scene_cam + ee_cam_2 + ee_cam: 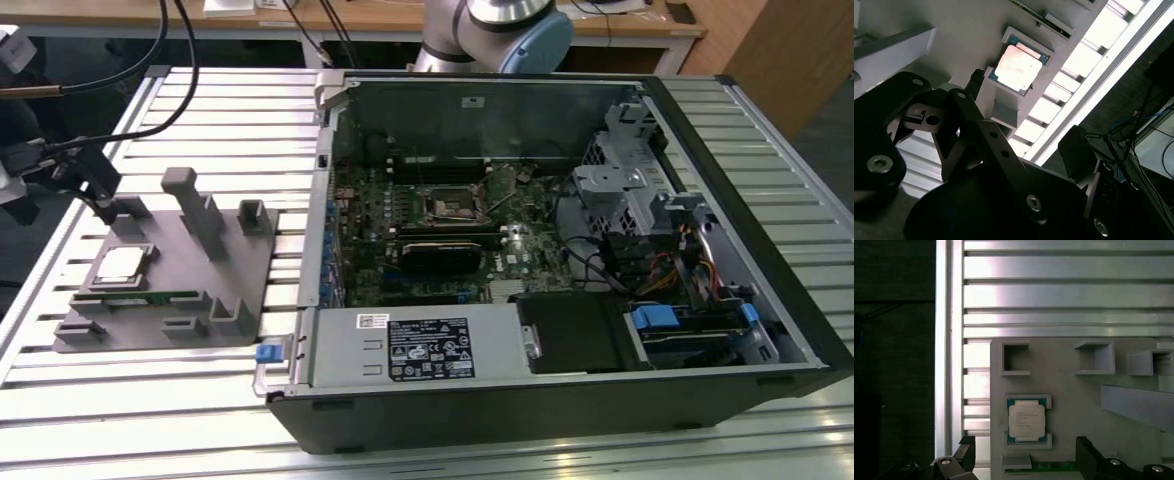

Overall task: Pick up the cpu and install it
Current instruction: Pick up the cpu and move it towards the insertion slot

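At exterior view's left: cpu (pixel 120 265) sits in tray (pixel 254 265) pocket, likely squared for pickup; gripper (pixel 1026 452) above, fingers (pixel 966 452) wide, empty.

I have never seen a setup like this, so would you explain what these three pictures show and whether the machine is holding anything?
This is a robot arm with a two-fingered gripper. The exterior view looks down on a slatted metal table from off the arm; both wrist views come from cameras riding near the gripper. On the table lie an open computer case with its green motherboard, and, toward the exterior view's left, a grey holder. The cpu, a small silver square, sits in a pocket of that holder, beside a green memory stick. The gripper hangs above the holder, open and holding nothing.
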Tool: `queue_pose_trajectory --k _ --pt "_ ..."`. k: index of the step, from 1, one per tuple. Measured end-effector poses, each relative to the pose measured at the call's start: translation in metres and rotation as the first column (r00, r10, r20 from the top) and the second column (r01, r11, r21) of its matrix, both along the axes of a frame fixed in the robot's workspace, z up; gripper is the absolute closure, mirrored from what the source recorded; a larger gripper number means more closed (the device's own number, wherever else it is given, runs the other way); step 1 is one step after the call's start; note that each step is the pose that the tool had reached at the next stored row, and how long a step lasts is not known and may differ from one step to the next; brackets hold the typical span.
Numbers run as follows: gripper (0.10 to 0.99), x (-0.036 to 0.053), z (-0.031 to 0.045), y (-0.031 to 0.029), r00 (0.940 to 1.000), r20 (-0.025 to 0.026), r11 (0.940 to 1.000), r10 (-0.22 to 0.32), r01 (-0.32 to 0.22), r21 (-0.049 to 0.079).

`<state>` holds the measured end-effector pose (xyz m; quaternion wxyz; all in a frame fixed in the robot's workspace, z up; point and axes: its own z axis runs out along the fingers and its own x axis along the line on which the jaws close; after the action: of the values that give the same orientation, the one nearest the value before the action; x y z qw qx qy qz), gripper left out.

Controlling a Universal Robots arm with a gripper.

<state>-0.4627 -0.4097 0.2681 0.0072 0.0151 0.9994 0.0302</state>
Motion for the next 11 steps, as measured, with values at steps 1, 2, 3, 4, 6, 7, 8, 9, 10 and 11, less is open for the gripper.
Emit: queue_pose_trajectory --k 1,2,3,4,6,7,8,9,10,11 --pt "0.208 0.0000 -0.0002 0.0000 1.0000 0.0000 1.0000 0.000 0.000 0.000" --pt "0.208 0.0000 -0.0004 0.0000 1.0000 0.0000 1.0000 0.000 0.000 0.000" --pt "0.208 0.0000 -0.0007 0.0000 1.0000 0.0000 1.0000 0.000 0.000 0.000" --pt "0.208 0.0000 -0.0009 0.0000 1.0000 0.0000 1.0000 0.000 0.000 0.000" --pt "0.208 0.0000 -0.0013 0.0000 1.0000 0.0000 1.0000 0.000 0.000 0.000" --pt "0.208 0.0000 -0.0015 0.0000 1.0000 0.0000 1.0000 0.000 0.000 0.000" --pt "0.208 0.0000 -0.0018 0.0000 1.0000 0.0000 1.0000 0.000 0.000 0.000" --pt "0.208 0.0000 -0.0020 0.0000 1.0000 0.0000 1.0000 0.000 0.000 0.000" --pt "0.208 0.0000 -0.0023 0.0000 1.0000 0.0000 1.0000 0.000 0.000 0.000" --pt "0.208 0.0000 -0.0025 0.0000 1.0000 0.0000 1.0000 0.000 0.000 0.000"
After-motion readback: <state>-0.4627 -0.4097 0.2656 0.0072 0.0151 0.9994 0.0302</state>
